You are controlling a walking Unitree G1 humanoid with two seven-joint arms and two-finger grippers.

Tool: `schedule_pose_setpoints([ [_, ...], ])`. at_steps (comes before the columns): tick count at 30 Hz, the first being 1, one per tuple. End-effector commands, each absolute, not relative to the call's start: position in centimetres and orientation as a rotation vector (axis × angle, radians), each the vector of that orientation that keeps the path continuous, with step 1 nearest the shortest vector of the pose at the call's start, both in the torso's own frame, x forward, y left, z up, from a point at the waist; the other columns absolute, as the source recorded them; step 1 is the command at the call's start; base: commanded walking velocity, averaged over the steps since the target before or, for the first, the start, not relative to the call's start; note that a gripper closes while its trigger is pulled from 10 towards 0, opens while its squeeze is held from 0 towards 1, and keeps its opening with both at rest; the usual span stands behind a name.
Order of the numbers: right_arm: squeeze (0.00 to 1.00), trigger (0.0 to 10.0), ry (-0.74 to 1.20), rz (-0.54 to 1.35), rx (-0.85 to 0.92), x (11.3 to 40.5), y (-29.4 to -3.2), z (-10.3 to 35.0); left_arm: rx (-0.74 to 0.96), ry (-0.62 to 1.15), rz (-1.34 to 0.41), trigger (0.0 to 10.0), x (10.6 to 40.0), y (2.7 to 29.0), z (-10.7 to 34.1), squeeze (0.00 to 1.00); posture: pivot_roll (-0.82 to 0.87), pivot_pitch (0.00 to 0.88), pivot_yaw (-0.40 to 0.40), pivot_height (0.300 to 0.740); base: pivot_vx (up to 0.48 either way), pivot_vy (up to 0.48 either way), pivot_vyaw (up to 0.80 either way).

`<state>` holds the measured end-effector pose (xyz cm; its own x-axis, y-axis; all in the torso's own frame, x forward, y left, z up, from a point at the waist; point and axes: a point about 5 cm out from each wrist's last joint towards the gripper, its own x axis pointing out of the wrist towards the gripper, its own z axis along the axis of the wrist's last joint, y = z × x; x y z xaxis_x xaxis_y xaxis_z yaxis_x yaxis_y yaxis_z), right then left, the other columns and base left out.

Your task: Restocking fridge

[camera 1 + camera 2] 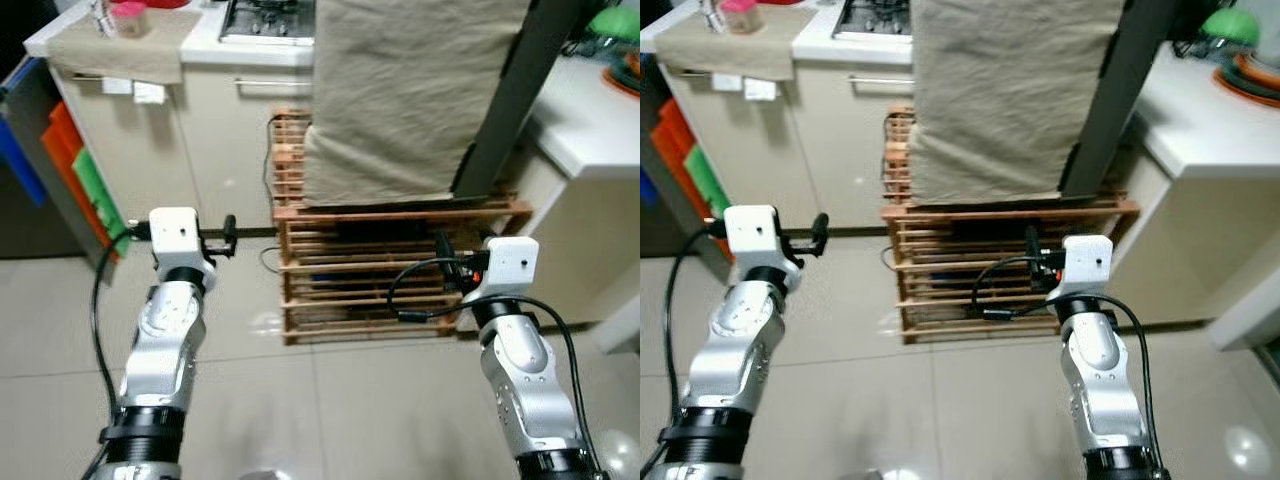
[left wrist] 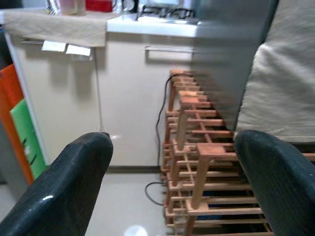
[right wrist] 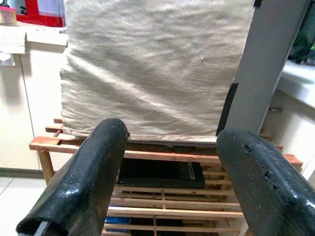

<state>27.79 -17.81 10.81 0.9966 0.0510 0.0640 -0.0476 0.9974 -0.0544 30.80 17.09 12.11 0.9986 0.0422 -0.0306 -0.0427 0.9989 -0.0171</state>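
— As seen from the head, anything of the fridge?
— Straight ahead. Fridge [image 2: 231,59] grey-sided, draped down the front in a beige cloth [image 1: 400,90], standing on a slatted wooden rack [image 1: 400,270]. Dark upright strip [image 1: 510,100] along the cloth's right edge.
— And the left gripper?
— Left gripper [image 1: 228,235] raised over the pale floor tiles [image 1: 330,410], just left of the rack, touching nothing. Fingers [image 2: 78,167] spread wide, nothing between them. Pointed at the cream cabinet front [image 2: 128,98] and the rack's near corner.
— Right one?
— Right gripper [image 1: 442,262] level with the rack's front, close to the slats, contact impossible to tell. Fingers [image 3: 93,167] likewise spread apart, empty, aimed at the cloth's lower hem. Flat black item [image 3: 160,174] lying inside the rack just beneath the top slats.
— Anything else around?
— Behind the fridge, a white counter [image 1: 205,40] with a hob [image 1: 265,20] set in. Towel [image 1: 120,55] hanging over the counter's left end, pink-lidded tub [image 1: 128,15] above it. Orange and green boards [image 1: 80,170] leaning at the far left. Black cable [image 1: 270,150] trailing down beside the rack. Second white counter [image 1: 590,110] off to the right.
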Motion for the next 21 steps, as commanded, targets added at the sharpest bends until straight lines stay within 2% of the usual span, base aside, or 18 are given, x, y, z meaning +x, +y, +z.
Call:
schedule_pose_setpoints([
  [1, 0.00, 10.0, -0.092, 0.037, -0.069, 27.8, -18.2, 11.4, -0.017, 0.002, 0.033, 10.0, 30.8, 17.0, 12.7, 0.00, -0.08, 0.000, -0.018, 0.740, 0.379, 0.000, 0.00],
  [3, 0.00, 10.0, -0.092, 0.037, -0.069, 27.8, -18.2, 11.4, -0.017, 0.002, 0.033, 10.0, 30.8, 17.0, 12.7, 0.00, -0.08, 0.000, -0.018, 0.740, 0.379, 0.000, 0.00],
  [6, 0.00, 10.0, -0.125, -0.001, -0.081, 27.3, -19.0, 11.8, -0.007, 0.006, 0.047, 10.0, 30.8, 17.3, 12.6, 0.00, -0.08, 0.000, -0.018, 0.740, 0.285, 0.386, 0.00],
  [10, 0.00, 10.0, -0.115, -0.015, -0.078, 27.2, -19.2, 11.8, 0.004, 0.000, 0.030, 10.0, 30.7, 17.0, 12.5, 0.00, -0.08, 0.000, -0.017, 0.740, 0.000, 0.474, 0.00],
  [21, 0.00, 10.0, -0.123, -0.043, -0.079, 27.5, -19.9, 12.2, -0.038, -0.016, -0.004, 10.0, 30.7, 16.5, 12.7, 0.00, -0.09, 0.000, -0.014, 0.740, 0.000, 0.480, -0.77],
])
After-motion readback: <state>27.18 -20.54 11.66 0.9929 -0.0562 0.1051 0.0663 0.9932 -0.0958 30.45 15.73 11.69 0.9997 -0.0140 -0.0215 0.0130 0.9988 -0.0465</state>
